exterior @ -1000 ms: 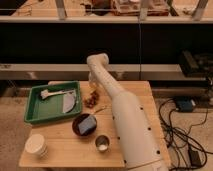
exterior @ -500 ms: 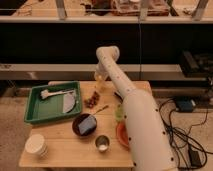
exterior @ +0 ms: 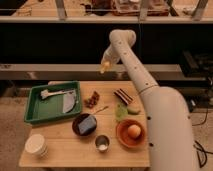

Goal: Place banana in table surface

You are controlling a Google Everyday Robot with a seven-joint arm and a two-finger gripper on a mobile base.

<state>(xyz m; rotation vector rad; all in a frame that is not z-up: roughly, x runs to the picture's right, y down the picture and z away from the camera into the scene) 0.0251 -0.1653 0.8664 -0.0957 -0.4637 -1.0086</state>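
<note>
My gripper (exterior: pixel 106 63) hangs high above the far edge of the table, at the end of the white arm that reaches up from the right. It is shut on the banana (exterior: pixel 104 67), a small yellow piece that pokes out below the fingers. The table surface (exterior: pixel 60 146) is a pale wooden plank top below and in front of the gripper. The banana is in the air, well clear of the wood.
A green tray (exterior: pixel 30 109) with utensils sits at the left. A dark bowl (exterior: pixel 84 125), a metal cup (exterior: pixel 102 143), an orange bowl (exterior: pixel 120 136) holding a round orange fruit (exterior: pixel 133 131), a white cup (exterior: pixel 36 145), brown snacks (exterior: pixel 92 99) and a pale green leaf-shaped item (exterior: pixel 121 111) lie on the table.
The arm has swung up and to the right, lifting the gripper from just above the table's back area to high over its far edge.
</note>
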